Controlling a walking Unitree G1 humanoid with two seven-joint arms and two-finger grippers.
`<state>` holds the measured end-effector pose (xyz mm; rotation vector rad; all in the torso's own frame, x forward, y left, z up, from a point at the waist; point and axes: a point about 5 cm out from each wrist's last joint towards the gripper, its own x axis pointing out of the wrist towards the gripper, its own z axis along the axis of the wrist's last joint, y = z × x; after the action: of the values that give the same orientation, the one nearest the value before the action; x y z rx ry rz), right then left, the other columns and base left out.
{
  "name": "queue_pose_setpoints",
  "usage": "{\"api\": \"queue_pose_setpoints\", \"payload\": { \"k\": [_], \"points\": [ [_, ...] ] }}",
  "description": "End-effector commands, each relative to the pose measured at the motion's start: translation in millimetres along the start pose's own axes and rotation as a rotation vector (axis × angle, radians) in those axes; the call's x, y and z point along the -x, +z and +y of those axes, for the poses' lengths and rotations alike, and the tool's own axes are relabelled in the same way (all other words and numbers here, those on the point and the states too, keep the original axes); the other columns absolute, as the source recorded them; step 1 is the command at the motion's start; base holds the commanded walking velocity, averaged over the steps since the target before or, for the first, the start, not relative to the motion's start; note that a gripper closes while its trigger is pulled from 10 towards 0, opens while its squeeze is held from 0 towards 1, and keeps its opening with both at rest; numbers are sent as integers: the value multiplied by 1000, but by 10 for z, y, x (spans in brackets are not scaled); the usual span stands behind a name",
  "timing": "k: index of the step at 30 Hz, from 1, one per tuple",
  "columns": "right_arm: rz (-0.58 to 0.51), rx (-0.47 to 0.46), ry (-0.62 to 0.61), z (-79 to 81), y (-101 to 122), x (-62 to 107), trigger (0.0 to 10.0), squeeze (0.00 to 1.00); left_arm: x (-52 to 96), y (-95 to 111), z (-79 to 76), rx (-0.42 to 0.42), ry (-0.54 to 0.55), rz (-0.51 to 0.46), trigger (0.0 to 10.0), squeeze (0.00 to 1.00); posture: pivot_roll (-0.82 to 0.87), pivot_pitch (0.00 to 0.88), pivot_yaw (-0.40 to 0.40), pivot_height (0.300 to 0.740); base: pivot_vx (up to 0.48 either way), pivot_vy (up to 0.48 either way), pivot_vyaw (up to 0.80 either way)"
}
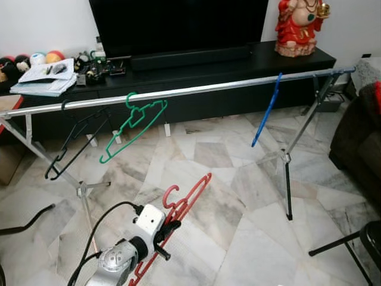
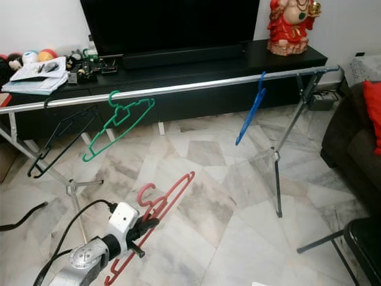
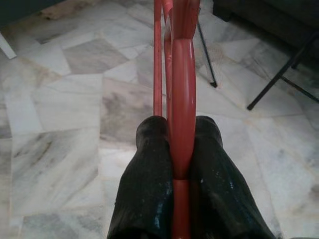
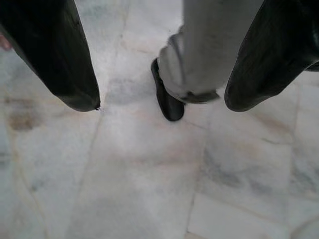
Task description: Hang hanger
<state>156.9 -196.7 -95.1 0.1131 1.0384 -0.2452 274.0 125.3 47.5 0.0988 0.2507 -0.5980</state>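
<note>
The left gripper (image 1: 168, 229) has its jaws clamped on the red hanger (image 1: 184, 205), held low over the marble floor (image 1: 238, 196), below the silver rail (image 1: 190, 90) — black (image 1: 68, 146), green (image 1: 134, 128) and blue hangers (image 1: 266, 112) hang there; the right gripper (image 4: 159, 99) hangs with jaws apart above the floor, beside a person's foot (image 4: 167, 99).

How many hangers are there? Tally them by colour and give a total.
Black hanger: 1, on the rail
Green hanger: 1, on the rail
Blue hanger: 1, on the rail
Red hanger: 1, held in the left hand
Total: 4
</note>
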Motion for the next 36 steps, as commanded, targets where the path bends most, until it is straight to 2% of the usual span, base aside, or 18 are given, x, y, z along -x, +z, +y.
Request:
{"api": "queue_pose_setpoints", "payload": {
  "k": [1,16,23,30,36],
  "points": [
    [26,6,7,1,-84,11,10000,0,40,27,57,-22,19,-4,10000,0,53,53,59,740,0,0,-781],
    [37,47,9,-43,-93,12,10000,0,45,62,28,-51,-5,-12,10000,0,62,65,59,740,0,0,-782],
    [33,58,14,-9,-86,10,10000,0,53,34,101,-59,47,4,10000,0,64,66,58,740,0,0,-781],
    [23,57,24,34,-87,11,10000,0,55,47,216,-36,142,10,10000,0,65,68,55,740,0,0,0],
    [20,68,27,48,-90,12,10000,0,33,34,222,-40,181,18,10000,0,64,68,54,740,0,480,0]
  ]
}}
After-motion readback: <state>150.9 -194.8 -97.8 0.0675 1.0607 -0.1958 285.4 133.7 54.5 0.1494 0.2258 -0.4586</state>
